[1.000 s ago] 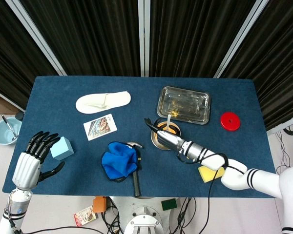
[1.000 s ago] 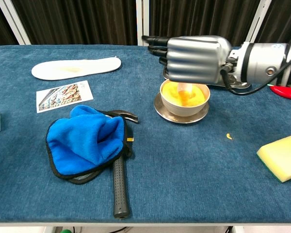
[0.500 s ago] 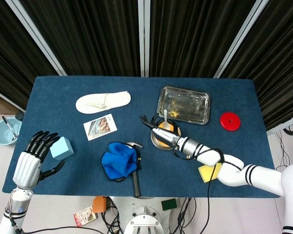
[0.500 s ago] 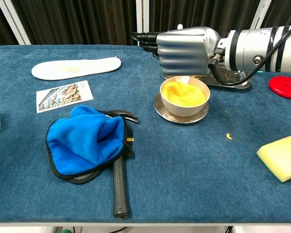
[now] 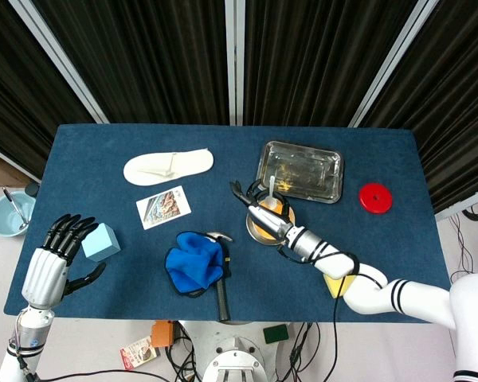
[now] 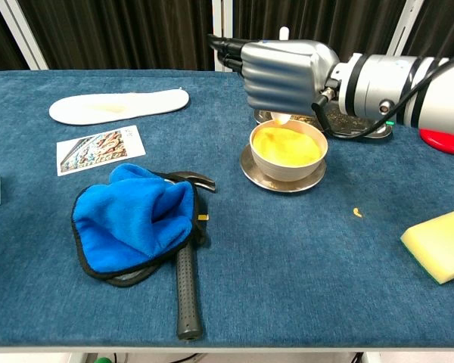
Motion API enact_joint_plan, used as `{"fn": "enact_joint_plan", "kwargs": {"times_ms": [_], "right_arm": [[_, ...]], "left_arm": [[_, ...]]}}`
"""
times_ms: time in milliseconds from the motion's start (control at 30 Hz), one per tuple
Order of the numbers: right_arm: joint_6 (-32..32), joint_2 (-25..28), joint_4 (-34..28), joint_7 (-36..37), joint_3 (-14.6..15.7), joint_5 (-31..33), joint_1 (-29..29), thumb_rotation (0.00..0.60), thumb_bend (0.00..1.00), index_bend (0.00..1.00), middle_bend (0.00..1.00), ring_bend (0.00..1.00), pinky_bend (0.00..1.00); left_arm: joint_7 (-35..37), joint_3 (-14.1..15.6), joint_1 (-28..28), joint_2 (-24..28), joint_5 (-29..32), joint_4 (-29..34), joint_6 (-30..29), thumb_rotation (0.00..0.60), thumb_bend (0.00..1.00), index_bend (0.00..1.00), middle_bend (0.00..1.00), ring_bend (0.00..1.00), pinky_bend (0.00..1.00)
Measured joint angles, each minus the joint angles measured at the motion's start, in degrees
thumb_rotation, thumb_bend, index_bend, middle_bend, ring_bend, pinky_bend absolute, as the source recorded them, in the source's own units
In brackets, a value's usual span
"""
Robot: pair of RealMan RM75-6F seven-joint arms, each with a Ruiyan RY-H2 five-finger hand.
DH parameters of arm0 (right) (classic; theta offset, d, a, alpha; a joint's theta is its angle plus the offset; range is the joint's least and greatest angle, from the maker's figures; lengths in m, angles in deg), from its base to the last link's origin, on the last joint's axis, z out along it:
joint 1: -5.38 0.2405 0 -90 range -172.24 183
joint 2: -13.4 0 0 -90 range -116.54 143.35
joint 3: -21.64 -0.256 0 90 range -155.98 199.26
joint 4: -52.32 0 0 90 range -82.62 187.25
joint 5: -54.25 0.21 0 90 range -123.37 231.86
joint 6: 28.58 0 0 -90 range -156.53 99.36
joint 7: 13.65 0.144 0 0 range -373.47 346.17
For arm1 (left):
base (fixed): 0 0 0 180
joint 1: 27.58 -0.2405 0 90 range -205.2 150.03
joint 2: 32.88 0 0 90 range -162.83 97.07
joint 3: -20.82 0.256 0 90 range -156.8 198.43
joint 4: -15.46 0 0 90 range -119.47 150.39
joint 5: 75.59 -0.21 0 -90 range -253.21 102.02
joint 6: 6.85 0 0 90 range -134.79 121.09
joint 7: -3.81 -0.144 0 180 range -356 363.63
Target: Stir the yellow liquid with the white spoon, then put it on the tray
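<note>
Right hand [image 6: 287, 66] holds the white spoon [image 5: 271, 188] just above the bowl's [image 6: 287, 162] rim.

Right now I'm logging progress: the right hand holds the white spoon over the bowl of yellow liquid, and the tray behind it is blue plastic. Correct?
Not quite. The tray is bare metal, not blue plastic; the head view shows it. The right hand does hold the white spoon over the bowl of yellow liquid.

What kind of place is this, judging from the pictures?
Probably a robot test lab, not a home: black curtains close off a blue-covered table, and unrelated things lie on it together, such as a hammer, a shoe insole and a bowl of yellow liquid.
</note>
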Motion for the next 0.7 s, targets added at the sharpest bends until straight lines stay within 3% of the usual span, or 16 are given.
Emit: {"fn": "enact_joint_plan", "kwargs": {"times_ms": [267,700], "right_arm": [[-1.8,-1.0,-0.1,-4.2,0.9,2.9,-0.9,0.6,0.46,0.94,0.38,0.09,0.0],[-3.3,-1.9,0.8,-2.8,2.4,3.5,0.3,0.6,0.46,0.95,0.39,0.09,0.0]], "left_arm": [[0.1,-0.2,0.2,-0.2,0.0,-0.1,0.0,0.6,0.17,0.17,0.16,0.11,0.12],[0.4,-0.1,0.0,-0.5,0.2,-0.4,-0.1,0.6,0.17,0.17,0.16,0.11,0.12]]}}
